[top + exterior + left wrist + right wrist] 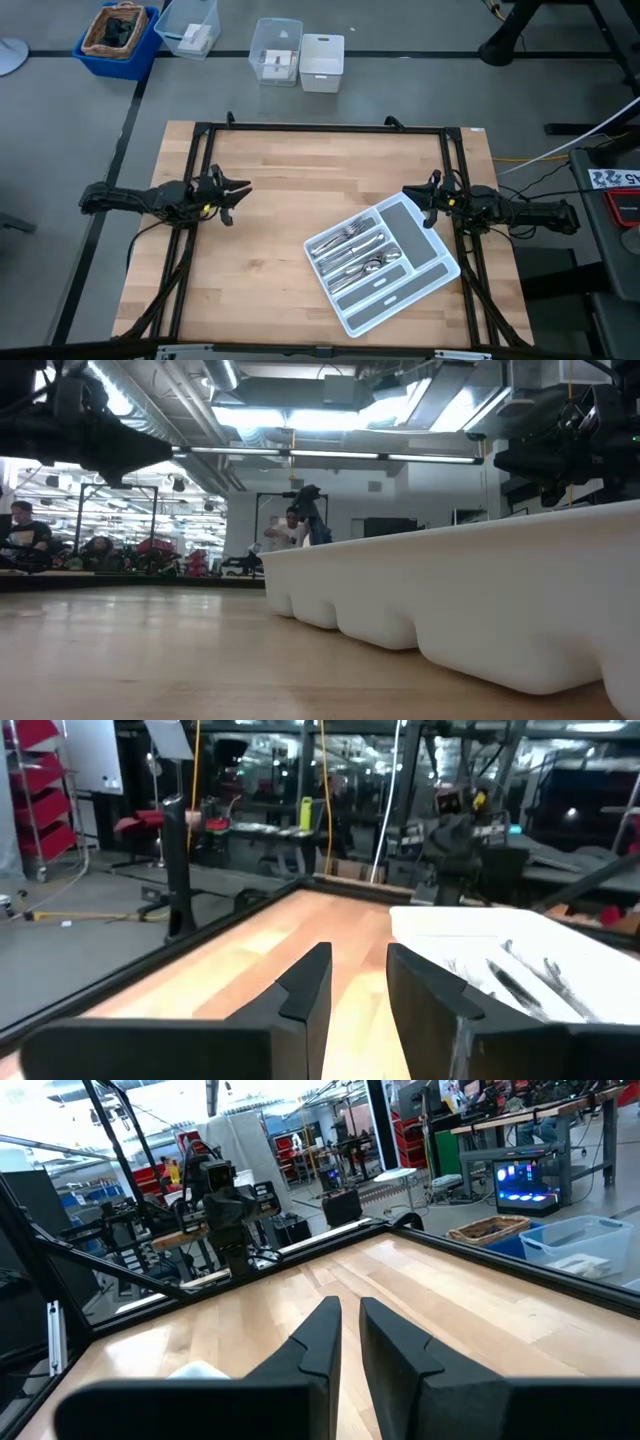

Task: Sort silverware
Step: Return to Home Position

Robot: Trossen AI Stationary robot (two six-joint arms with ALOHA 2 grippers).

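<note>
The silverware (350, 252), several forks, spoons and knives, lies in the left compartments of a light grey tray (420, 250). The tray sits askew on the wooden table's right near part. It also shows in the left wrist view (450, 925) with the silverware (520, 982), and its wall fills the low view's right side (480, 600). My left gripper (238, 192) hovers over the table's left side, open and empty (358, 960). My right gripper (412, 197) hovers by the tray's far right corner, fingers almost together, empty (348, 1308).
A black frame (320, 127) runs round the tabletop. Beyond the far edge, on the floor, stand clear plastic boxes (275, 50), a white box (322, 62) and a blue bin (118, 35). Bare wood (270, 290) lies left of the tray. A person (290, 525) shows far behind.
</note>
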